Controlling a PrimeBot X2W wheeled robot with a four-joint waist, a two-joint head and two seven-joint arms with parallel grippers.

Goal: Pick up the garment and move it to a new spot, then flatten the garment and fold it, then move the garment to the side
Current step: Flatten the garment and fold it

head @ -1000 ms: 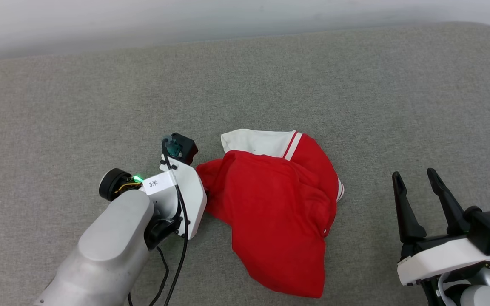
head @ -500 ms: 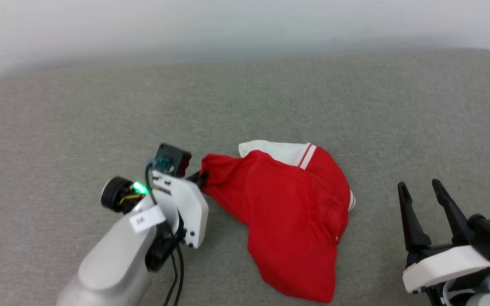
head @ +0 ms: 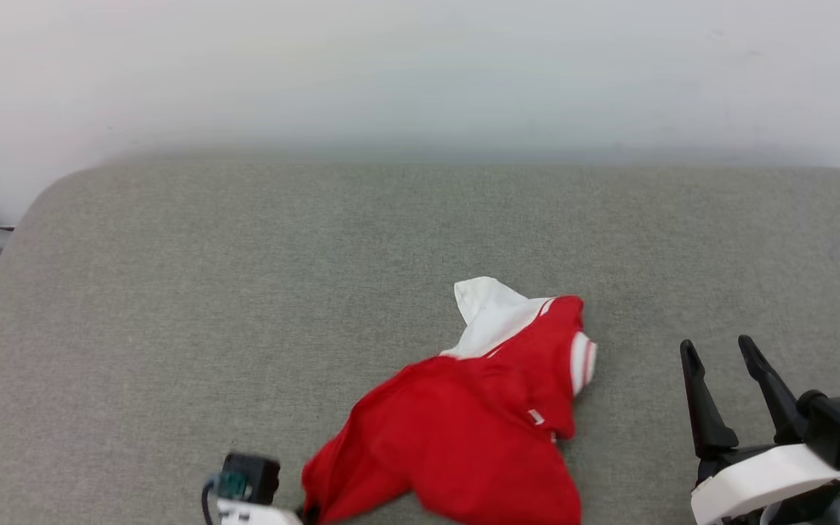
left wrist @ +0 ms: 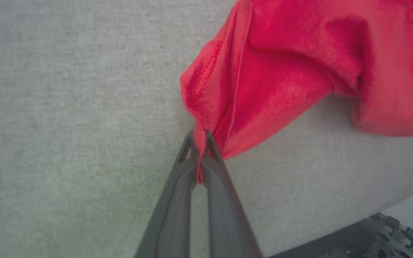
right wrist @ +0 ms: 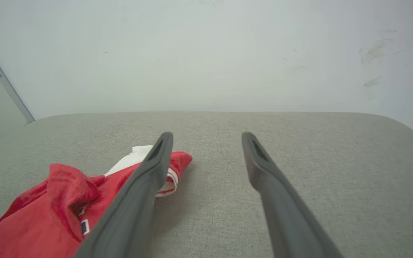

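Item 1: red jersey shirt. We list it as crumpled on the grey upholstered surface, in the near middle of the head view, with one hemmed corner drawn up and out toward the robot's left. A white sleeve with red-and-white striped trim lies at its far end. No lettering can be made out in the folds.

Item 2: left gripper. We record its two dark fingers clamped together on a thin pinch of the shirt's red stitched edge. The cloth fans out beyond the tips and a sliver shows between the fingers.

Item 3: right gripper. We record it released, fingers spread wide with nothing between them, above the surface just to the right of the shirt. In the right wrist view one finger crosses in front of the striped sleeve.

Item 4: white wall behind the surface's far edge.
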